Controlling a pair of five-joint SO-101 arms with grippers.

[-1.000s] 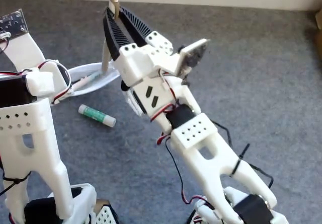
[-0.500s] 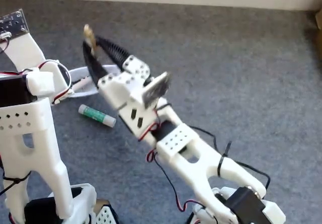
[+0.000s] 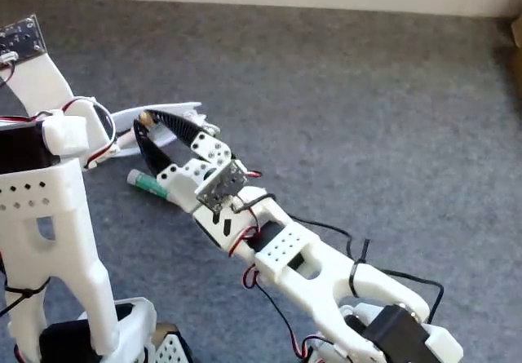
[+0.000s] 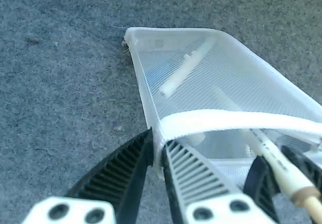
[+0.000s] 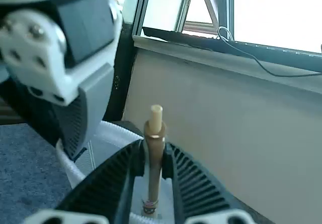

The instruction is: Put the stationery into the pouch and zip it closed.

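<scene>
Pouch (image 3: 167, 115), white mesh, lies on the left part of the grey worktop (image 3: 367, 118), mouth facing the arms. Left arm (image 3: 49, 183) stands at the worktop's left edge, its wrist right at the pouch's mouth end. Right gripper (image 3: 151, 126) is over the mouth, black fingers clamped on a pen (image 3: 144, 119), whose tan end sticks out past the tips. Green glue stick (image 3: 148, 183) lies flat on the worktop just on the near side of the pouch, partly hidden under the right gripper, not touching the pouch.

Left wrist view: left gripper (image 4: 157, 146) has its ribbed fingers pressed together on the mesh wall just below the pouch's thick white rim band, holding the mouth lifted open. White stick-shaped item (image 4: 183, 73) shows through the mesh, inside near the closed end. Pen's pale shaft passes under the raised band into the mouth; tan end is outside, between the right gripper's black fingers.

Right wrist view: pen stands upright between the right gripper's two fingers, gripped on the shaft, tan collar and cream tip above them. Left gripper is just beside it, with one ribbed finger on the rim. Beige wall (image 5: 241, 133) is behind.
</scene>
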